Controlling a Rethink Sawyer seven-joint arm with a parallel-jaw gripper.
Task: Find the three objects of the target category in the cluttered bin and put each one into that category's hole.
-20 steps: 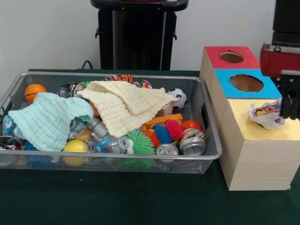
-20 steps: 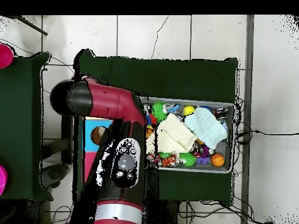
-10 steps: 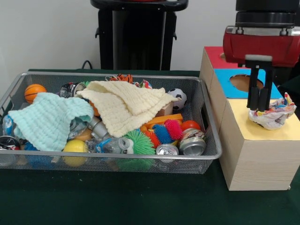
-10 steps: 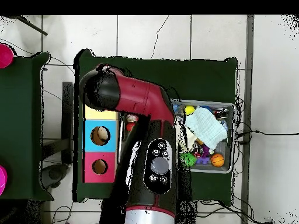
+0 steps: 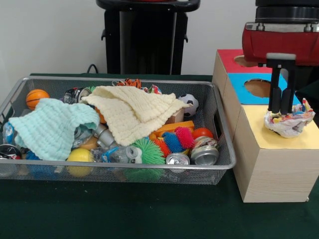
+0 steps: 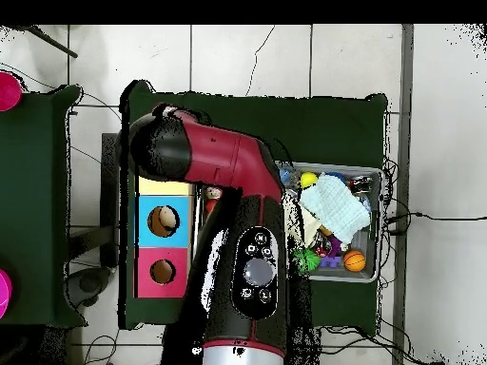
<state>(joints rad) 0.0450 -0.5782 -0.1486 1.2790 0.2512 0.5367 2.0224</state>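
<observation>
The wire mesh bin [image 5: 124, 165] stands at the left, full of toys, cans and two cloths; it also shows in the overhead view [image 6: 381, 228]. One wad of confetti-print film [image 5: 289, 123] rests on the yellow top [image 5: 304, 142] of the nearest wooden box and covers its hole. My gripper [image 5: 281, 110] hangs down at a slight tilt over the wad's left part, with its fingers close together and their tips at the wad's top. I see no other wad clearly in the bin. In the overhead view my arm [image 6: 238, 190] hides the gripper and most of the yellow top [image 6: 162, 184].
The blue-topped box [image 5: 237, 92] and the red-topped box [image 5: 227, 57] stand behind the yellow one, with their holes open. In the bin lie a pale yellow cloth [image 5: 134, 112], a mint cloth [image 5: 50, 127], silver cans [image 5: 204, 154], spiky balls [image 5: 147, 149] and an orange ball [image 5: 36, 97].
My gripper came in from the right edge to above the wad, then shifted slightly right. The wad stayed on the yellow top.
</observation>
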